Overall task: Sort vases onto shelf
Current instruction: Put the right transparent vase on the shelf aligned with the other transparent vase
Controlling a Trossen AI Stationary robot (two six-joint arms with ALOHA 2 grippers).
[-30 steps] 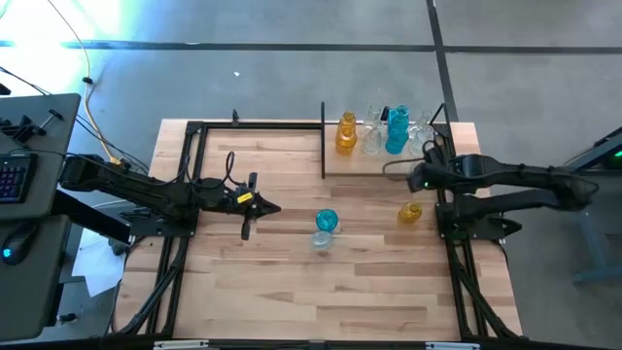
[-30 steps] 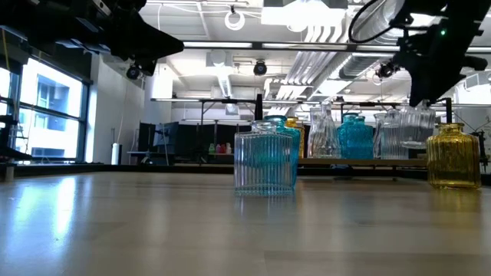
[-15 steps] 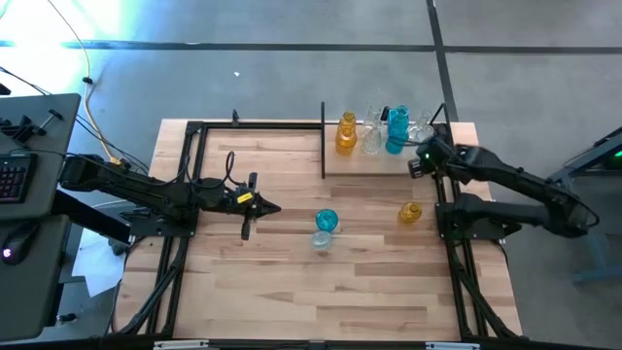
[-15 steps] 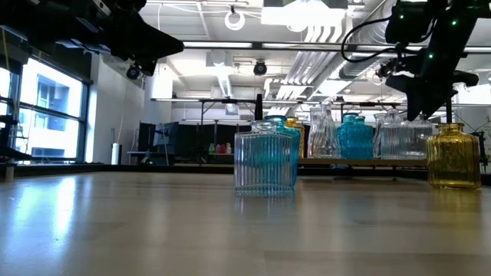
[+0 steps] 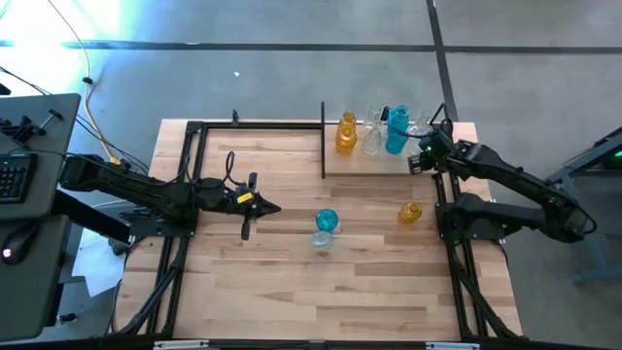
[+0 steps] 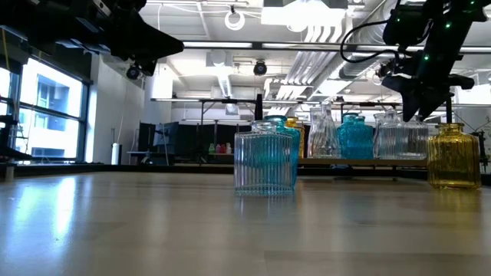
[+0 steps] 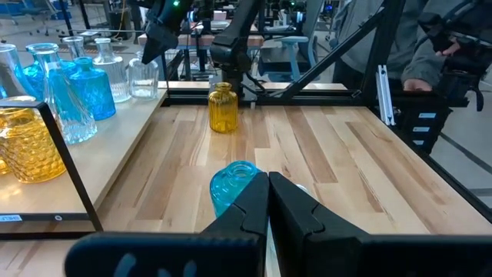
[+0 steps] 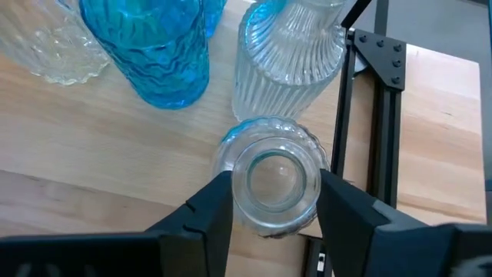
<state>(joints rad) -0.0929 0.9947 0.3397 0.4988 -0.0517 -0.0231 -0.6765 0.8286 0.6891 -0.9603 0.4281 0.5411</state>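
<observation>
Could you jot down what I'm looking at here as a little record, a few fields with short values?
Setting: wooden table carrying a shelf
On the shelf: amber, clear and teal vases
Loose on the table: teal vase, clear vase, amber vase
Right gripper: at the shelf's right end, fingers either side of a clear vase standing on the shelf
Left gripper: shut, over the table's left half

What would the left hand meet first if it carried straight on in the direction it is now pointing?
Probably the teal vase just ahead of the shut left hand. A clear vase stands close by it, so depth leaves some doubt which comes first.
</observation>
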